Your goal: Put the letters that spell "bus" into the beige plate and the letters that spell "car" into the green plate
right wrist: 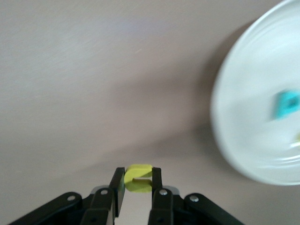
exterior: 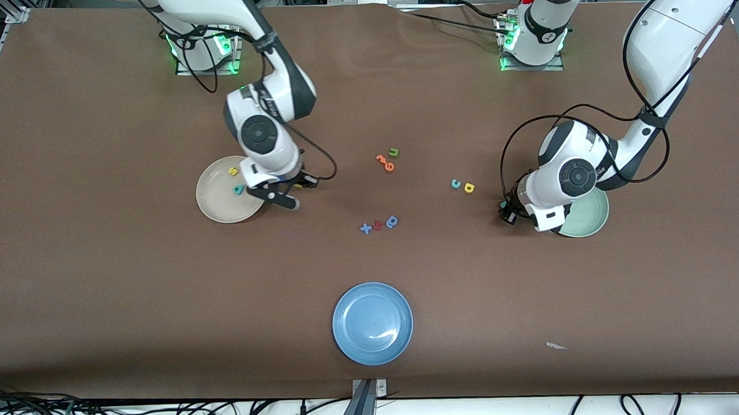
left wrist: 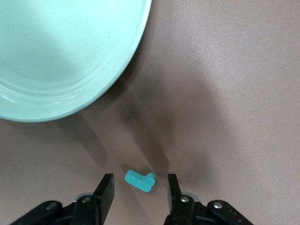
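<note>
My right gripper (right wrist: 138, 177) is shut on the yellow "u" (right wrist: 139, 178) and is over the table just beside the beige plate (exterior: 217, 208). That plate holds the yellow "s" (exterior: 233, 171) and the teal "b" (exterior: 238, 189). My left gripper (left wrist: 138, 183) is open, low over the table next to the green plate (left wrist: 56, 61). The teal "r" (left wrist: 139, 180) lies flat on the table between its fingers, touching neither. The teal "c" (exterior: 456, 183) and yellow "a" (exterior: 469, 188) lie together on the table between the green plate (exterior: 591, 215) and the table's middle.
A green "u" (exterior: 394, 152) and orange letters (exterior: 385, 163) lie near the table's middle. A blue cross (exterior: 365, 228), a red letter (exterior: 377, 224) and a blue rounded letter (exterior: 392, 221) lie nearer the camera. A blue plate (exterior: 372, 323) stands near the front edge.
</note>
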### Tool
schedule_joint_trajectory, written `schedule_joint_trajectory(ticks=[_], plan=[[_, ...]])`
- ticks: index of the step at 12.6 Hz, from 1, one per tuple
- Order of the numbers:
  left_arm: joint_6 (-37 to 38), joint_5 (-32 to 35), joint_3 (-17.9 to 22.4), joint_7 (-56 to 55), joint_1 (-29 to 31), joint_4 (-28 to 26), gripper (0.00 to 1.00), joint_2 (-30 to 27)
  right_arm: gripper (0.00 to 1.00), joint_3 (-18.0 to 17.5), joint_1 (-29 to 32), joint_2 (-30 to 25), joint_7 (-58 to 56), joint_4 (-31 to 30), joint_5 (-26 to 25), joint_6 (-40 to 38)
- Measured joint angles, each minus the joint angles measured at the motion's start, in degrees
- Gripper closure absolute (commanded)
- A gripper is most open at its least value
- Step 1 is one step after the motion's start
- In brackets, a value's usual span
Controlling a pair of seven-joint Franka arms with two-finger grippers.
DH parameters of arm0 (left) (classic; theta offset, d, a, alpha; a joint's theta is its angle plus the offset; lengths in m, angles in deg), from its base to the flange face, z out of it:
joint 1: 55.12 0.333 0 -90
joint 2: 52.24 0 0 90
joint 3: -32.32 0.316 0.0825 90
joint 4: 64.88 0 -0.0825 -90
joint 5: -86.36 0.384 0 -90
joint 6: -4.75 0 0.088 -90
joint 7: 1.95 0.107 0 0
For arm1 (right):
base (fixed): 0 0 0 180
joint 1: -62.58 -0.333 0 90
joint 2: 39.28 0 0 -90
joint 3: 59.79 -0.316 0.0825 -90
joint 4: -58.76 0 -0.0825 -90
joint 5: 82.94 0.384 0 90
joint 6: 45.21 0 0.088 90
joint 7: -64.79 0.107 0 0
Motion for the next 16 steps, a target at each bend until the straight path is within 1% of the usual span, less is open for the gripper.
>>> schedule_joint_trajectory(ticks=[2, 4, 6, 7, 8, 9, 10, 11, 13, 14, 15, 16], plan=[[0.0, 0.0, 0.0, 0.0, 0.0, 0.0, 0.44, 0.2, 0.92, 5.4, 0.0, -1.1, -9.2, -0.7, -0.1, -3.0], [-0.2, 0.0, 0.0, 0.0, 0.0, -0.2, 0.44, 0.5, 0.92, 11.0, 0.2, -1.1, -19.6, -3.2, -0.1, -3.3], [-1.5, 0.0, 0.0, 0.0, 0.0, -0.7, 0.44, 0.9, 0.92, 14.3, 0.8, -0.8, -27.5, -6.5, -0.1, -1.3], [-1.8, 0.1, 0.0, 0.0, 0.0, -0.8, 0.44, 0.9, 0.71, 14.8, 1.4, -0.6, -29.5, -8.1, -0.1, 0.6], [-1.8, 0.5, 0.0, 0.0, 0.0, -0.8, 0.44, 0.9, 0.38, 14.9, 1.7, -0.4, -30.4, -9.6, -0.1, 2.6], [-1.8, 1.7, -0.1, -0.2, 0.0, -0.9, 0.45, 0.9, 0.00, 14.9, 1.7, -0.1, -30.5, -10.6, -0.1, 3.8], [-1.9, 2.7, -0.2, -0.5, 0.0, -1.0, 0.46, 1.0, 0.00, 14.8, 1.6, 0.0, -30.5, -10.9, -0.1, 4.1], [-2.0, 3.4, -0.3, -0.8, 0.0, -1.1, 0.50, 1.1, 0.00, 14.7, 1.5, 0.0, -30.5, -10.9, 0.0, 4.1], [-2.3, 3.6, -0.4, -1.1, 0.0, -1.1, 0.70, 1.1, 0.00, 14.7, 1.5, -0.5, -30.5, -9.7, 0.0, 2.2], [-2.5, 3.7, -0.4, -1.1, 0.0, -1.1, 0.77, 1.1, 0.00, 14.7, 1.4, -0.8, -30.5, -8.0, 0.0, -0.8], [-2.5, 3.7, -0.4, -1.1, 0.0, -1.1, 0.80, 1.1, 0.00, 14.7, 1.4, -1.1, -30.5, -5.2, 0.0, -5.0], [-2.2, 3.7, -0.6, -1.1, 0.2, -1.1, 0.81, 0.9, 0.00, 14.7, 1.4, -1.4, -30.5, -1.8, 0.0, -9.9]])
